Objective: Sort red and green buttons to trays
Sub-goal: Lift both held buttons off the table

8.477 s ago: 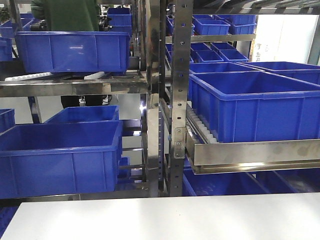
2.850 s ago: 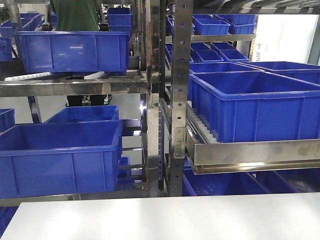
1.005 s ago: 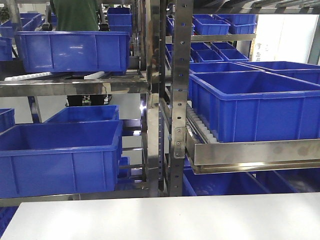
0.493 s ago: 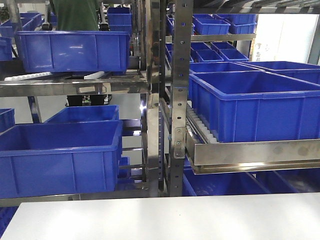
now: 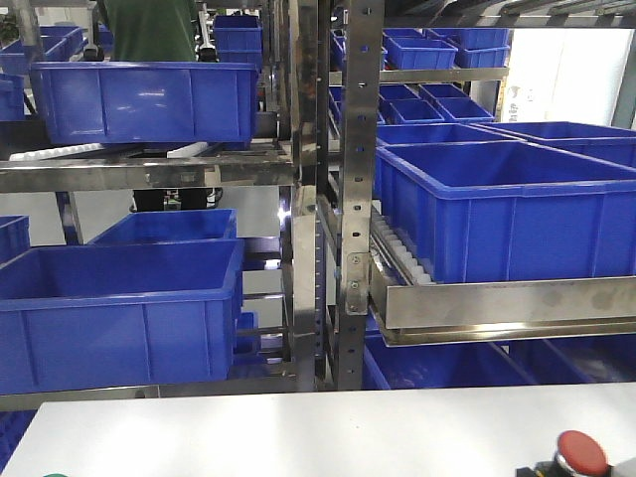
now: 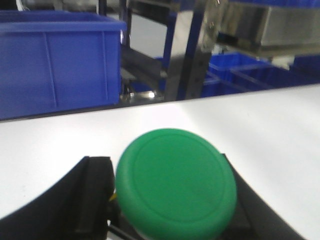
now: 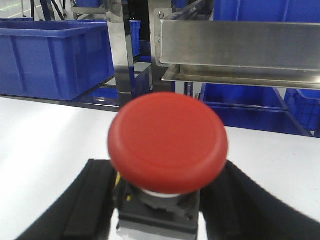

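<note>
**Surface.** White matt table (image 5: 298, 432), filling the 6 o'clock strip of the front view.

**Room.** Steel racks (image 5: 353, 199) stand behind it, carrying deep blue crates (image 5: 119, 308) on several levels. A person in a green top (image 5: 149, 25) stands beyond them at 11 o'clock.

**Item 1, red button (image 7: 167, 140).** My right pincer (image 7: 162, 207) is clamped on its dark body, with one black finger (image 7: 87, 200) at 9 o'clock and the other at 3. In the front view the long axis runs from 6 to 12, cap at 12, roughly upright. It sits in the 5 o'clock corner of that view, over the table (touching it or not, I cannot tell).

**Item 2, green button (image 6: 176, 182).** My left pincer (image 6: 170, 210) is pinched on it the same way, dark fingers at 9 and 3. The cap tilts toward the lens and hides the body. In the front view only a green sliver shows, on the 7 o'clock edge.

**Change.** Half a second ago neither button showed in the front view. The red cap and the green sliver have since come into it.
</note>
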